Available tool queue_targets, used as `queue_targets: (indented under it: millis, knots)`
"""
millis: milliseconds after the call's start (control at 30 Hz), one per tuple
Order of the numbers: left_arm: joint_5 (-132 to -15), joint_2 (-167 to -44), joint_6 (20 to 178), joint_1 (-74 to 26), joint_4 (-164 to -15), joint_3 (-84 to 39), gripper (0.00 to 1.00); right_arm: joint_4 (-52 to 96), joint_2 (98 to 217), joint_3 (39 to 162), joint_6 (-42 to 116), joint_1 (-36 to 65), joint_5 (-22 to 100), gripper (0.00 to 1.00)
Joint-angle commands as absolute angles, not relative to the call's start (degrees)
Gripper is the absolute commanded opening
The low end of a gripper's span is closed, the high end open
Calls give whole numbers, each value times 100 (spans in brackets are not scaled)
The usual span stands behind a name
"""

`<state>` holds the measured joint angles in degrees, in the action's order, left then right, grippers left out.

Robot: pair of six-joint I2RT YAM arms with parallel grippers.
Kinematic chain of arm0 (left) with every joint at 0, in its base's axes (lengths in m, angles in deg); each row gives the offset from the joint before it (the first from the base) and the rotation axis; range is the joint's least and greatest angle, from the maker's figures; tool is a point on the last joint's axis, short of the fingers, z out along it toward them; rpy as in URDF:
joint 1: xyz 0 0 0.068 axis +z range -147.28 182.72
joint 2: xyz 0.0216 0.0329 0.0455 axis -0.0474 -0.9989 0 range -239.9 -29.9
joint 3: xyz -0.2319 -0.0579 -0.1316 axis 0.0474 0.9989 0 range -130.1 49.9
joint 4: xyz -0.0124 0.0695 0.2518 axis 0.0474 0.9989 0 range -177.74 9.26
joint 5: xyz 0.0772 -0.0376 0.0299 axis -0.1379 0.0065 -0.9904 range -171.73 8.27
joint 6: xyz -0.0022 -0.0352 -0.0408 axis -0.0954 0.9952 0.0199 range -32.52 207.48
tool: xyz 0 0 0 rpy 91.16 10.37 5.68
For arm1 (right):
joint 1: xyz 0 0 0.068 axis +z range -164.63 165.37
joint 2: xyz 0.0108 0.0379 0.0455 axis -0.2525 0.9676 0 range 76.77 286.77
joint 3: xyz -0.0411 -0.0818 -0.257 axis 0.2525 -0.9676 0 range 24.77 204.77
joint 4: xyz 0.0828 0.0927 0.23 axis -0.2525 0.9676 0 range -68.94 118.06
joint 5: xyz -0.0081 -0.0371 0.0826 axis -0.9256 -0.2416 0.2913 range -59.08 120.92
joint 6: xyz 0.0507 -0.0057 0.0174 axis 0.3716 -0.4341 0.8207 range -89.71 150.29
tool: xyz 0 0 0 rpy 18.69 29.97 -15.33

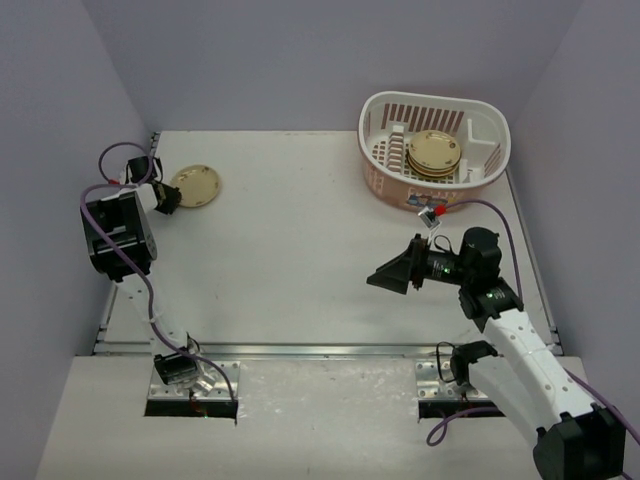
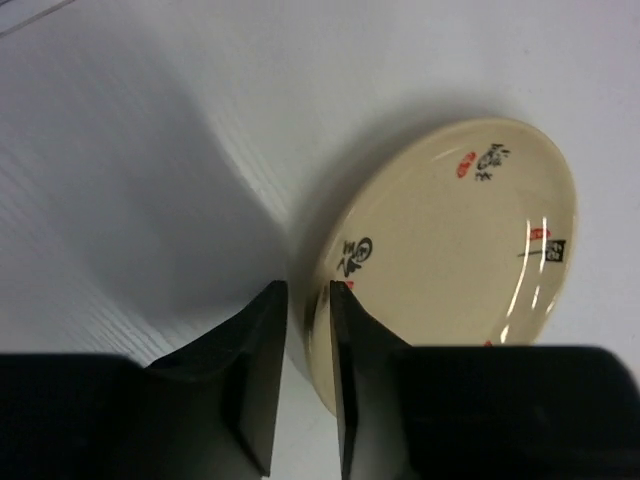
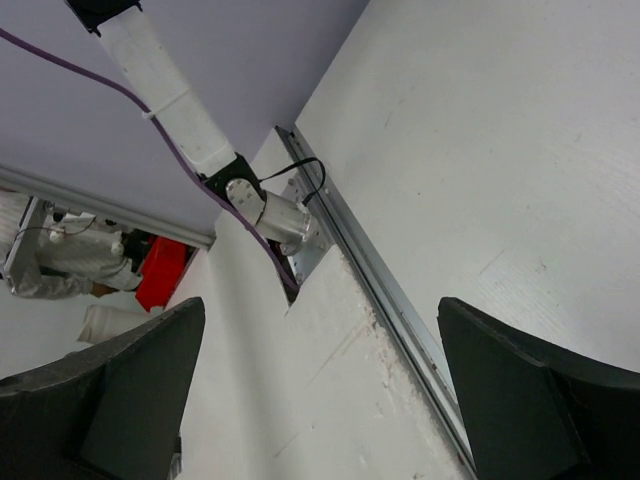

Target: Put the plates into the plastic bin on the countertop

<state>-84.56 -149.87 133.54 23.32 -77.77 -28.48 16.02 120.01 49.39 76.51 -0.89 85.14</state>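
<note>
Left gripper (image 2: 308, 292) jaws are almost together, pinching 1 plate (image 2: 450, 240) by its rim at their very tips. The hold looks shallow, so lift slowly and level. Right gripper (image 3: 320, 320) jaws gape, empty. The bin (image 1: 372, 120) sits well apart.

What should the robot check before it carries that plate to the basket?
1. Left gripper closed on the rim of the plate: ok.
2. Grip firm enough to lift: cannot tell.
3. Room in the basket beside the stack of plates: ok.
4. Right gripper open and empty: ok.
5. Right gripper clear of the path to the basket: cannot tell.
</note>
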Motion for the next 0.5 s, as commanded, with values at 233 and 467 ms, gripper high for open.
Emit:
queue_targets:
  millis: [233, 467]
  knots:
    - [-8290, -14416, 13603, 2134, -7417, -2067, 0, -863, 12475, 4416, 8930, -83, 8937, 99]
    - [-8126, -11127, 13122, 204, -8277, -100, 0, 168, 13646, 5554, 8259, 249, 8124, 99]
